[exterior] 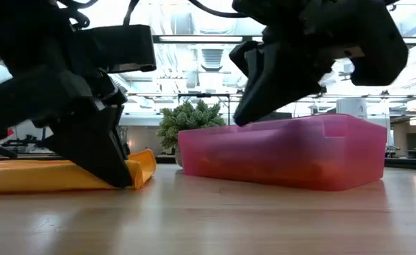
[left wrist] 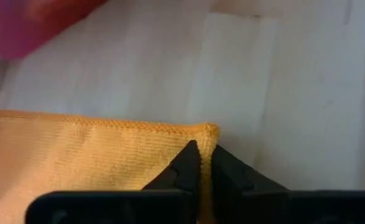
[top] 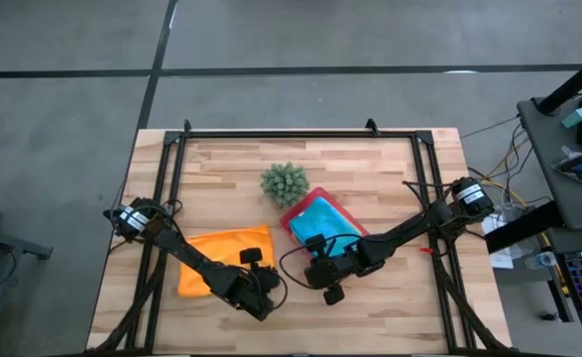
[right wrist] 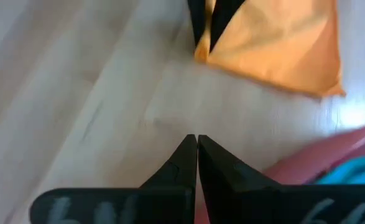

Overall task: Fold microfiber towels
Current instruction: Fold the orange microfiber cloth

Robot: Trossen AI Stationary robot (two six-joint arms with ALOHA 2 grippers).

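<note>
On my left, the left gripper (top: 263,296) is down at the near right corner of the orange towel (top: 221,256), which lies flat on the desk (top: 370,307) just left of the pink tray (top: 292,216). In the left wrist view its fingers (left wrist: 188,163) are pinched together right on the hemmed corner of that towel, so I take it that I have the corner in hand. To do this fold well I'd lift only enough to clear the desk, keep the pinch on the hem so the fuzzy cloth doesn't slide out, and carry the corner straight across to the opposite edge, watching that the two hems line up before I let go. The risk I see is dragging the whole cloth instead of folding it, since nothing pins its far side.

Moving right, the right gripper (top: 332,290) hangs above bare desk just in front of the tray, fingers fully together and holding nothing. I could bring it over to hold the towel's other side.

My count: two towels in sight, the orange one on the desk and a light blue towel (top: 320,220) lying in the tray; whether more cloths sit under it I cannot tell. One tray, one small green plant (top: 285,182) behind it, two arms.
</note>
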